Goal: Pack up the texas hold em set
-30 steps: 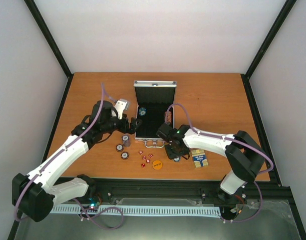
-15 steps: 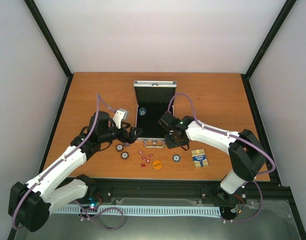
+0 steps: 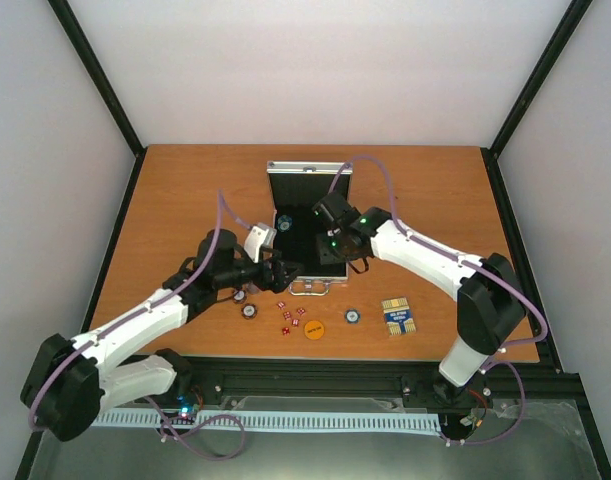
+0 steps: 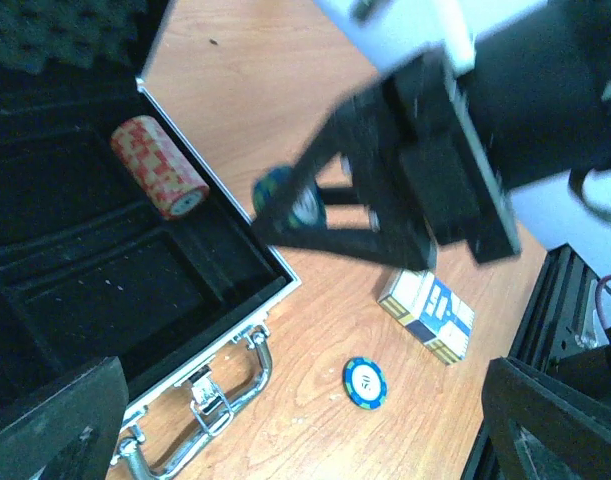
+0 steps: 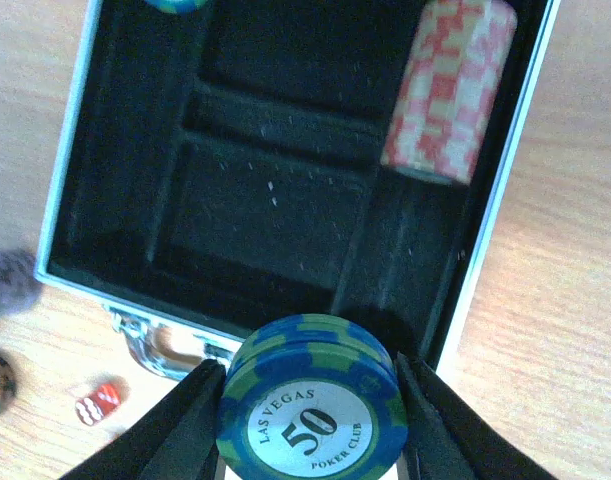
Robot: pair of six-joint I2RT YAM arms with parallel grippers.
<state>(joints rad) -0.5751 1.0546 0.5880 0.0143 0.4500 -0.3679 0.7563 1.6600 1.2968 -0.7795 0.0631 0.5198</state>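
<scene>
Blue-green chip stack [image 5: 310,395] — pinched by right gripper [image 5: 310,425] over case [image 5: 275,210].

Silver case [image 4: 115,290] open, black lining; red-cream chip stack [image 4: 160,168] lying on its side inside, along the rim; right gripper [image 4: 290,215] pinching blue-green chips [image 4: 285,195] by that rim; blue chip [image 4: 365,382] on table [image 4: 285,60] near handle [image 4: 225,395]; card deck [image 4: 427,312] close by.

Case [image 5: 275,190] interior: the centre compartment shows bare lining and the 9 o'clock one holds a blue chip stack, both open from above. The 3 o'clock compartment is partly taken by the red-white chip stack [image 5: 450,90] lying on its side. The raised lid [image 3: 308,183] walls off 12 o'clock. The right gripper [image 5: 310,425], clamped on another blue chip stack [image 5: 310,400], hangs over the 4 o'clock corner. The left gripper [image 3: 285,268], jaws wide, sits at the 7 o'clock corner. The handle [image 3: 311,290], dice [image 3: 290,315] and orange disc [image 3: 314,328] crowd 6 o'clock, with the card deck [image 3: 398,316] at 5 o'clock.
</scene>
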